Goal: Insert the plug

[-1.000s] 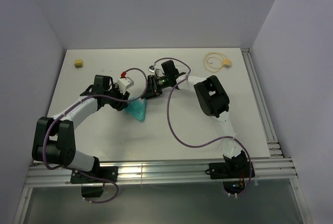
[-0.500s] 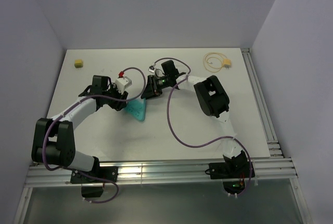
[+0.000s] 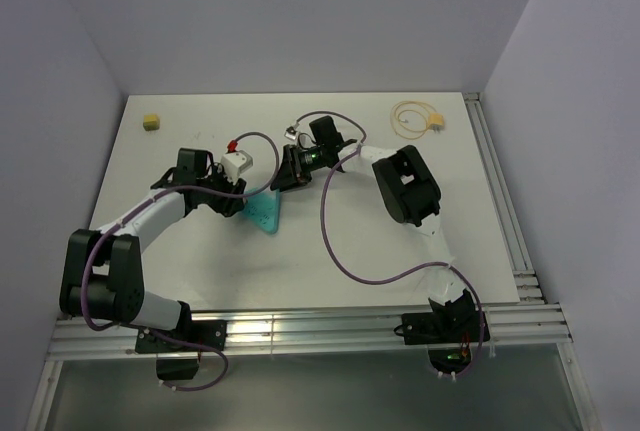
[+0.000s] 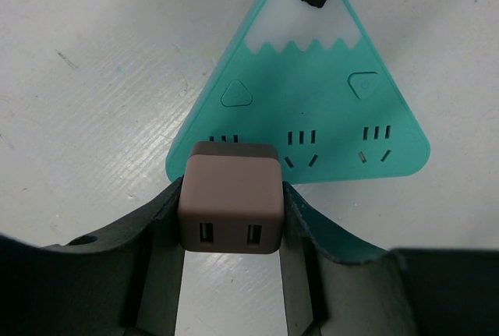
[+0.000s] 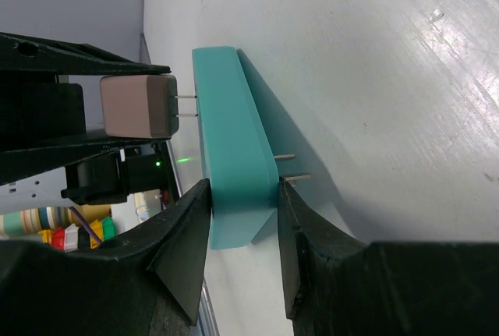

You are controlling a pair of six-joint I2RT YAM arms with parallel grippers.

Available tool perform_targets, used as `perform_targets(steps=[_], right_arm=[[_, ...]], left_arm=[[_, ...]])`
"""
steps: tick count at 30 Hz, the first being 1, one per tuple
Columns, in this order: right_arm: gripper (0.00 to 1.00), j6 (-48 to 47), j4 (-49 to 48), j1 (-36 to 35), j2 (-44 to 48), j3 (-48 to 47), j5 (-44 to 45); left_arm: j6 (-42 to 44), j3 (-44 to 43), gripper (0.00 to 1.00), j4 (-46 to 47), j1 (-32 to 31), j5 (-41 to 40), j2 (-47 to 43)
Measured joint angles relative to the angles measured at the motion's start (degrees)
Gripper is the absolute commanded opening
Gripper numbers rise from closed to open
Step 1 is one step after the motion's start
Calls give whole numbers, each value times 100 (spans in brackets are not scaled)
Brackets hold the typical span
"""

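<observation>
Plug (image 4: 230, 196): a mauve-brown, cube-shaped plastic charger with two USB ports on its rear face, shown partway through insertion. The white worktop (image 3: 230, 271) carries everything. Left of its centre is the teal, wedge-shaped plastic socket block (image 4: 312, 118), held off the surface by the right gripper, with metal pins (image 5: 284, 157) on its own back. The right gripper (image 5: 243, 196) is clamped across the block's narrow end, apparently to stop it moving under the push. The left gripper (image 4: 230, 227) pinches the plug by two opposite sides, leaving the pronged face free, and holds it over the socket group at one base corner of the wedge. The plug's two metal prongs (image 5: 185, 106) point squarely at the block's face, tips at the slots. The body stands clear of the face, so seating is judged unfinished. A pale-yellow cable coil (image 3: 412, 117) lies at the far right corner, and a small yellow block (image 3: 151, 122) at the far left.
</observation>
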State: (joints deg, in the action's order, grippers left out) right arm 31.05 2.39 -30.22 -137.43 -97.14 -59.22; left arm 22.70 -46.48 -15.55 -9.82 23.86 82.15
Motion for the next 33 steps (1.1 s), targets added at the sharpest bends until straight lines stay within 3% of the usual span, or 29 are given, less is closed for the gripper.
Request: perform_targets(steps=[33], right_arm=[[0,-2,22,-9,0,-2,2]], left_arm=[[-146,42,0,114,118,68,20]])
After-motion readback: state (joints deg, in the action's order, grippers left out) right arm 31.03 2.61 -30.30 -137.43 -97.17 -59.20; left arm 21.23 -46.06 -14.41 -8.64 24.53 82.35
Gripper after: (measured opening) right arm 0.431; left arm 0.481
